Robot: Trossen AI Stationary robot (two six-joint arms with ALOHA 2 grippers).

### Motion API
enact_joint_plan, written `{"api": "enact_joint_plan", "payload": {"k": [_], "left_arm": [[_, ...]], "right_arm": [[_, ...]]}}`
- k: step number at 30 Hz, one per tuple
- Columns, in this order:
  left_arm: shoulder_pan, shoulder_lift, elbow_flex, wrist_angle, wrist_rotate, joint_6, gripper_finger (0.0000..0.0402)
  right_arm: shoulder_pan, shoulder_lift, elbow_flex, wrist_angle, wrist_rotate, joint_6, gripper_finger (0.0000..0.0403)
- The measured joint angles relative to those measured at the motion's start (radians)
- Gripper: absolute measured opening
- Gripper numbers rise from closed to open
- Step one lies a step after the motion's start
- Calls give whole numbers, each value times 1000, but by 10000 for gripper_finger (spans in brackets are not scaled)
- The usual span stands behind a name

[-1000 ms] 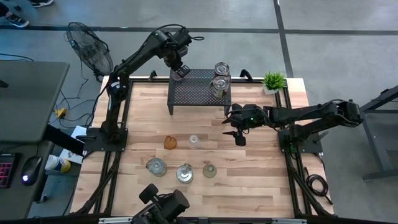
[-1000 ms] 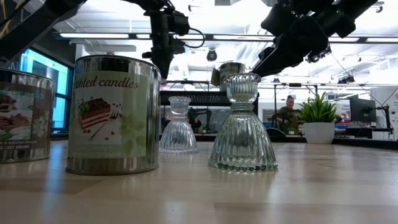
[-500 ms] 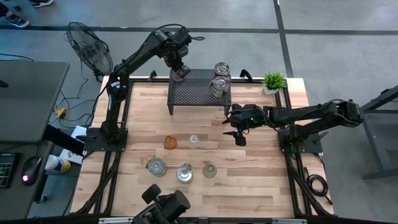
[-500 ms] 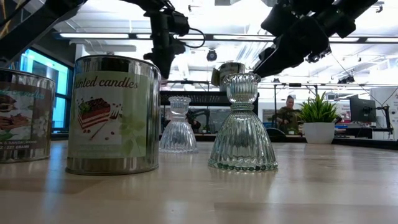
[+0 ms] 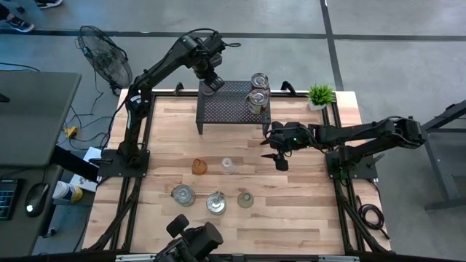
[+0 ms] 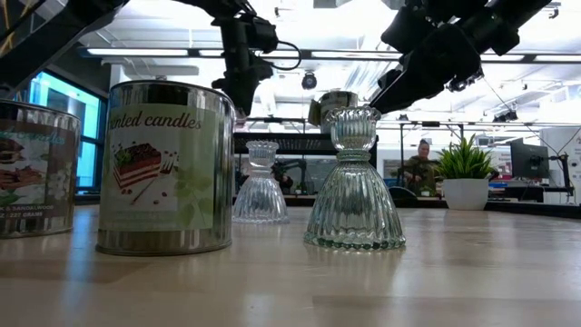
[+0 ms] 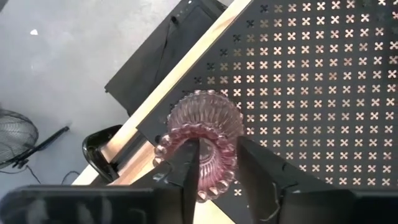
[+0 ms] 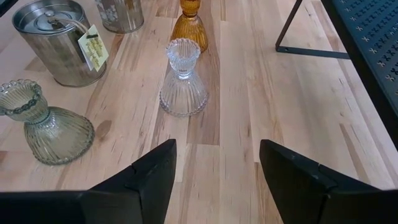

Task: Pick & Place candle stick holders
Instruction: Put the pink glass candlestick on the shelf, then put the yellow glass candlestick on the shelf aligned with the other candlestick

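Observation:
A pinkish candle stick holder (image 7: 204, 134) stands upright on the far left corner of a black perforated shelf (image 5: 233, 108). My left gripper (image 7: 216, 163) points steeply down over it, open, with a finger on either side of its beaded rim. Two silvery tins (image 5: 258, 89) stand on the shelf's right end. An amber holder (image 8: 189, 23), a clear one (image 8: 183, 79) and a pale green one (image 8: 45, 126) stand on the table. My right gripper (image 8: 214, 177) hovers open above the table to the right of the shelf, holding nothing. My left gripper stands astride the pinkish holder's beaded rim (image 7: 219, 177), coming from above. One finger (image 7: 186, 165) overlaps the rim in the wrist view, and I cannot tell whether it touches. The holder rests on the shelf by its base.
Two candle tins (image 8: 59, 40) (image 8: 118, 12) stand near the holders toward the table's near side. A small potted plant (image 5: 320, 94) sits at the far right corner. A fan (image 5: 105, 54) stands beyond the far left corner. Bare wood lies between the shelf and the holders.

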Motion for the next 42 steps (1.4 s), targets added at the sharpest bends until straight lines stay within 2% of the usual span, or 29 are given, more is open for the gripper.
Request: {"api": "enact_joint_plan", "payload": {"k": [7,29,42], "left_arm": [[-12,0,0,14,-8,26,139],[-13,-1,2,17,-23,33,140],[-18,-6,43,-12,-34,26,140]], "right_arm": [[0,0,0,0,0,0,224],[0,0,0,-21,-1,1,224],[0,0,0,-23,-1,3,224]]}}
